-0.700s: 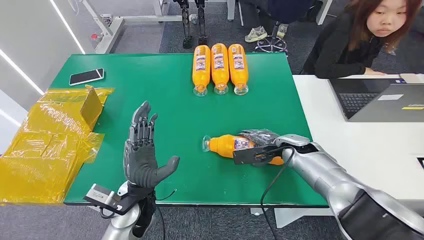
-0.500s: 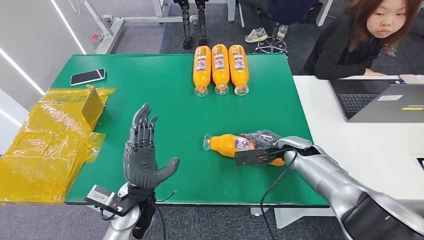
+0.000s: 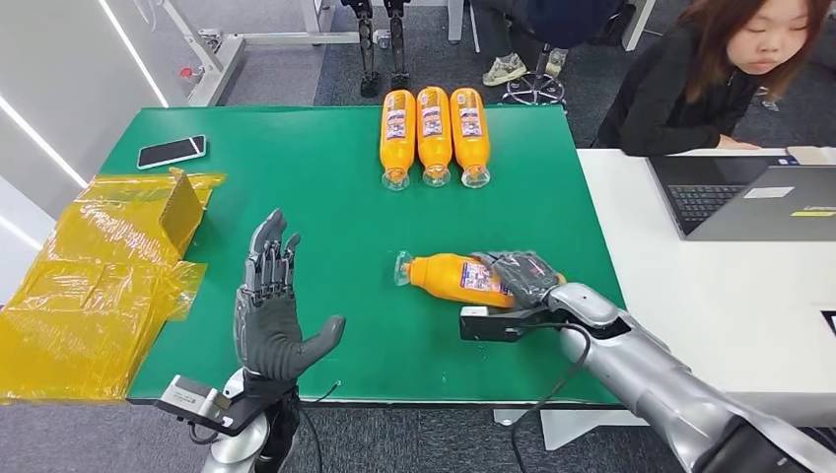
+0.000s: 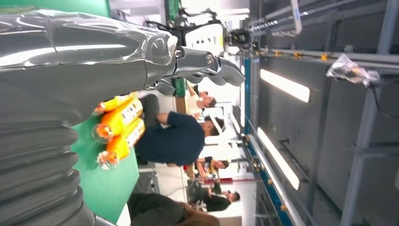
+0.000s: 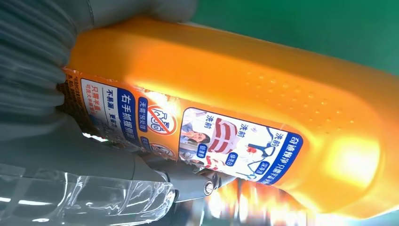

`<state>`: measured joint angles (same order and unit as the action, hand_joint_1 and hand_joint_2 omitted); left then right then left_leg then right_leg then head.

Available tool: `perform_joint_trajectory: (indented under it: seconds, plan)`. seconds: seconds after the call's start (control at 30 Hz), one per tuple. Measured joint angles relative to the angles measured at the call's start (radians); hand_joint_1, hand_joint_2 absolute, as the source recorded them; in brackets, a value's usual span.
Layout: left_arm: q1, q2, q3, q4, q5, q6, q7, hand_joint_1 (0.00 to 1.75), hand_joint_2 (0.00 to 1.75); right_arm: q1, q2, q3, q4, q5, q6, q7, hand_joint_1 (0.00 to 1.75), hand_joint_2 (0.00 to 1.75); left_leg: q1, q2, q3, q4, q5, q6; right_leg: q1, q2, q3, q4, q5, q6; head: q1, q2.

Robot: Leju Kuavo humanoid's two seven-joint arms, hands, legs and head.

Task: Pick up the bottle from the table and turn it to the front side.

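Bottle (image 3: 455, 278) raised, right-hand fingers (image 3: 522, 276) wrapped around.

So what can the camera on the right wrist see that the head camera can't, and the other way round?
Right wrist view alone: the print on the bottle's label, with small pictures, characters and a round warning sign, legible up close.

Head view alone: three more orange bottles lying side by side, a phone, yellow wrapping, a laptop, a seated person, and the raised left hand.

Both: the orange bottle lying on its side, gripped by the right hand.
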<state>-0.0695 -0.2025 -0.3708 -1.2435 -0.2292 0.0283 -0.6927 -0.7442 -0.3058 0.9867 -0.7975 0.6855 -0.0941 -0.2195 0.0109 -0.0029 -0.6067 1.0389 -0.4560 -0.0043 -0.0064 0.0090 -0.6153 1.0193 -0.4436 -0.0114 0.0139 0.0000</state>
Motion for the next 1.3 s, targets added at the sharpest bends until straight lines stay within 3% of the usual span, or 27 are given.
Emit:
perform_joint_trajectory:
  seconds: [0.23, 0.4, 0.57, 0.9, 1.1, 1.3]
  plan:
    - [0.013, -0.01, 0.031, -0.018, -0.009, -0.003, 0.001, 0.0, 1.75, 0.185, -0.014, -0.192, -0.383, 0.085, -0.14, -0.02, 1.75, 1.75, 0.0, -0.003, -0.002, -0.001, -0.001, 0.0, 0.0, -0.003, -0.002, 0.0, -0.002, 0.0, 0.0, 0.0]
    - [0.006, -0.011, 0.037, -0.017, -0.01, -0.009, 0.001, 0.0, 1.75, 0.332, -0.018, -0.273, -0.582, 0.12, -0.192, -0.04, 1.75, 1.75, 0.0, -0.003, -0.002, -0.002, -0.001, 0.0, 0.0, -0.003, -0.002, 0.0, -0.003, 0.0, 0.0, 0.0]
    - [-0.015, -0.011, 0.039, -0.005, -0.013, -0.01, -0.001, 0.0, 1.75, 0.447, -0.018, -0.293, -0.681, 0.148, -0.217, -0.045, 1.75, 1.75, 0.0, -0.003, -0.003, -0.002, -0.002, 0.001, 0.0, -0.003, -0.002, 0.0, -0.003, 0.0, 0.0, 0.0]
    - [-0.062, -0.027, 0.053, 0.06, 0.049, -0.074, -0.01, 0.0, 1.75, 0.54, 0.037, -0.321, -0.735, 0.211, -0.223, -0.032, 1.75, 1.75, 0.0, -0.003, -0.003, -0.002, -0.002, 0.0, 0.0, -0.003, -0.002, 0.0, -0.003, 0.0, 0.0, 0.0]
    - [-0.067, -0.042, 0.045, 0.068, 0.152, -0.255, -0.005, 0.0, 1.75, 0.593, 0.076, -0.34, -0.766, 0.254, -0.239, -0.043, 1.75, 1.75, 0.0, -0.003, -0.003, -0.002, -0.002, 0.001, 0.0, -0.003, -0.002, 0.0, -0.003, 0.0, 0.0, 0.0]
    - [-0.056, -0.056, -0.004, 0.049, 0.296, -0.446, 0.055, 0.0, 1.75, 0.622, 0.15, -0.343, -0.811, 0.325, -0.223, -0.014, 1.75, 1.75, 0.0, -0.002, -0.003, -0.002, -0.002, 0.001, 0.0, -0.003, -0.003, 0.0, -0.003, 0.001, 0.0, 0.0]
